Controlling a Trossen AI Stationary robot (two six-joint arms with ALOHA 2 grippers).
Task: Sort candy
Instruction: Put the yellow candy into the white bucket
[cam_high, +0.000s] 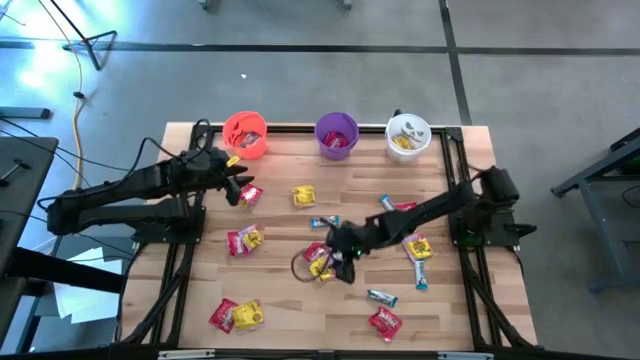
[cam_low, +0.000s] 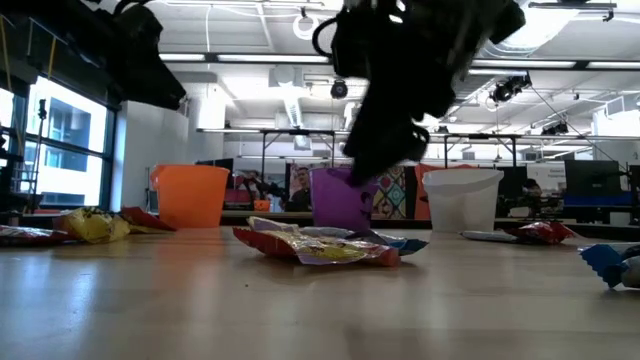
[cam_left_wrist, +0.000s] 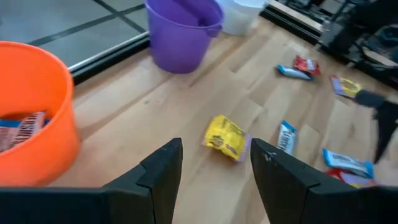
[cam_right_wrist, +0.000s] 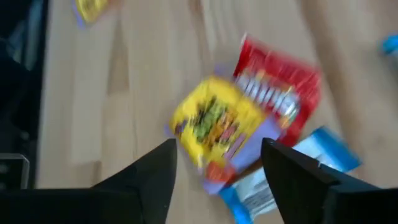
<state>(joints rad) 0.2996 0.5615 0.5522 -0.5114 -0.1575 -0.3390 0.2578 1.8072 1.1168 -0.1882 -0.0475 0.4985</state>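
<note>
The right gripper (cam_right_wrist: 217, 168), jaws apart and empty, hangs just above a yellow packet (cam_right_wrist: 214, 124).

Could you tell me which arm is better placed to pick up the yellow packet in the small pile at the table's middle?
Right, probably: the right gripper hangs open directly over that yellow packet; the left gripper is off by the orange cup.

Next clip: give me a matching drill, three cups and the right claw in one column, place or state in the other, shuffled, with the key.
Things:
1. orange cup
2. purple cup
3. white cup
4. right claw

Places or states:
A. middle of the cup row
B. open above a pile of candy at mid-table
C. cup nearest the left claw
D. cup at the right end of the row

Pairs: 1-C, 2-A, 3-D, 4-B
</note>
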